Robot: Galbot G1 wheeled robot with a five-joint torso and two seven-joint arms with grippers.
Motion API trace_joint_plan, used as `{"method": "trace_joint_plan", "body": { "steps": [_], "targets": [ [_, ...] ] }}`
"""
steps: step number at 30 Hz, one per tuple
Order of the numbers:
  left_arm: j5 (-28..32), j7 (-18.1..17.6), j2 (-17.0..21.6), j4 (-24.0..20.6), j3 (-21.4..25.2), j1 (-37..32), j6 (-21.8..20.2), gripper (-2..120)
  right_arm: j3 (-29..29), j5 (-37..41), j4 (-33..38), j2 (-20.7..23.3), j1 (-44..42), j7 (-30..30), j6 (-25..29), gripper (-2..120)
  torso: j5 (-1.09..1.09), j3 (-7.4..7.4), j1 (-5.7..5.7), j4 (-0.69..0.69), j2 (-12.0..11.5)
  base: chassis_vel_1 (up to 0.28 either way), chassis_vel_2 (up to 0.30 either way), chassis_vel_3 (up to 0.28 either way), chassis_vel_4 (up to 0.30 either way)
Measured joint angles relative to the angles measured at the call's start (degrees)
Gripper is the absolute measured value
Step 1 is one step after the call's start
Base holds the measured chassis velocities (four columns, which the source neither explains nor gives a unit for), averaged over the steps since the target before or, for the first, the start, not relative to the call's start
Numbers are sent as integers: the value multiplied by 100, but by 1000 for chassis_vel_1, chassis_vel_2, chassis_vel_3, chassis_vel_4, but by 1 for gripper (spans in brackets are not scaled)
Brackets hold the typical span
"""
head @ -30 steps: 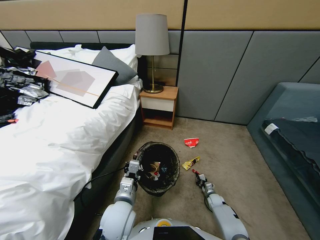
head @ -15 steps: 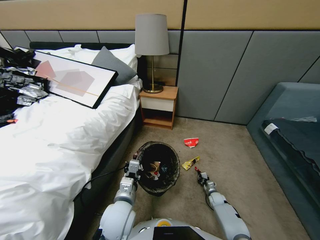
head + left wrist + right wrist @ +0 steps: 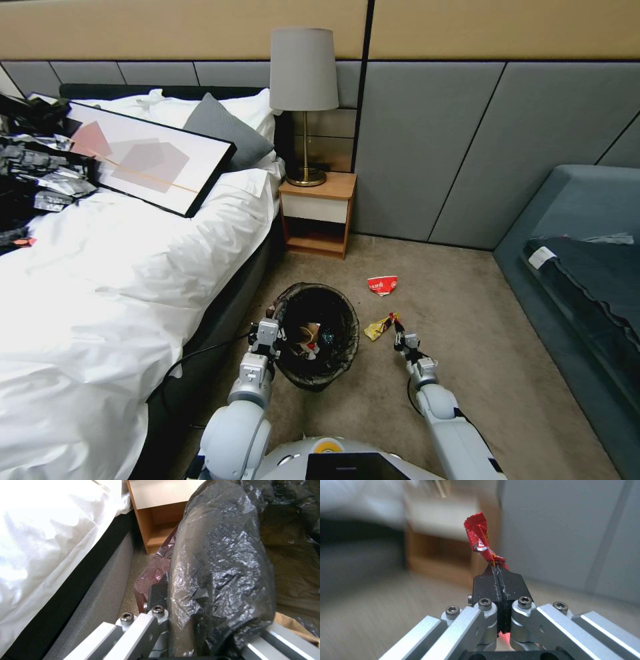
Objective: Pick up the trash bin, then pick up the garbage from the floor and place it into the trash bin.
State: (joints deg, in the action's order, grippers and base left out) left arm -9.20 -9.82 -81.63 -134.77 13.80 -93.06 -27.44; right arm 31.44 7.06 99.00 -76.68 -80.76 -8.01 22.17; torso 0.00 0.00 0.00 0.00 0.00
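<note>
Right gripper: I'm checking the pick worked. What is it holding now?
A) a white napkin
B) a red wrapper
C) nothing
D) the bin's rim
B: the right gripper is shut, with a twisted red wrapper pinched between its pads and sticking out beyond them.

Trash bin (image 3: 319, 337): black-lined, upright beside bed, litter inside. On carpet: crushed red-white cup (image 3: 383, 285), yellow wrapper (image 3: 379, 327). Red wrapper (image 3: 481, 542) pinched, off floor.

Robot beside a bed: left gripper (image 3: 275, 331) grips the trash bin (image 3: 319, 335) rim; right gripper (image 3: 398, 331) lifts a red wrapper (image 3: 394, 321).
</note>
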Motion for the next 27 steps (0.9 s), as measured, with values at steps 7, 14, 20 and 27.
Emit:
{"method": "trace_joint_plan", "body": {
  "steps": [7, 14, 20, 27],
  "targets": [
    [3, -1, 9, 20, -35, 23, -8, 1, -147, 458, 1415, 105, -423, -963, 607, 0, 0, 0, 0, 0, 0, 0, 0, 0, 0],
    [25, -1, 30, 38, -55, 51, -14, 1, -641, 652, 2417, 411, -887, -1554, 642, 0, 0, 0, 0, 0, 0, 0, 0, 0, 0],
    [30, -1, 28, 59, -83, 69, -16, 1, -1138, 508, 2532, 750, -1031, -1578, 527, 0, 0, 0, 0, 0, 0, 0, 0, 0, 0],
    [29, 1, 4, 60, -95, 76, -16, 1, -1577, 197, 2348, 910, -1015, -1548, 480, 0, 1, 0, 0, 0, 0, 0, 0, 0, 0]
  ]
}}
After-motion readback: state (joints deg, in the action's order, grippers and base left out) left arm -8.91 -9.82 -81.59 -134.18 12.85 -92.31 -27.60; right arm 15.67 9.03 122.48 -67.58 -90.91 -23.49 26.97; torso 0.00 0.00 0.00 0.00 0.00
